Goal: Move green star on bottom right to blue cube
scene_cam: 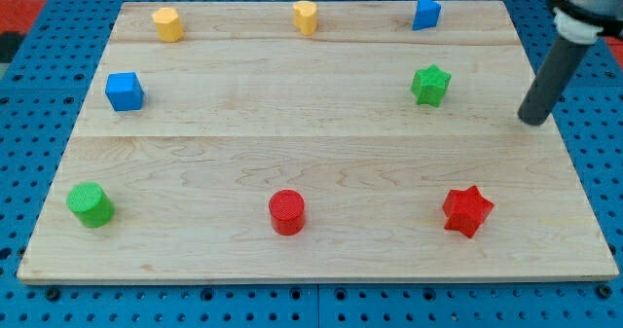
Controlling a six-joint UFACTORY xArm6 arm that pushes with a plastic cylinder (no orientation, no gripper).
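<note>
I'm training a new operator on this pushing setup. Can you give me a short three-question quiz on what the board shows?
1. True or false: my tip touches the green star.
2. Which block lies nearest the view's bottom right? A) red star B) red cylinder C) green cylinder
3. Fill in: the blue cube sits at the view's ____ side.

Key: 1 false, it stands apart to the star's right; 2 A; 3 left.

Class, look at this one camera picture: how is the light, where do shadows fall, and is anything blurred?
Camera view: light is even and soft, with no glare on the wooden board; the green star and red star cast only faint, short shadows; blocks look sharp; my tip is slightly blurred, right of the green star, apart from it.
</note>
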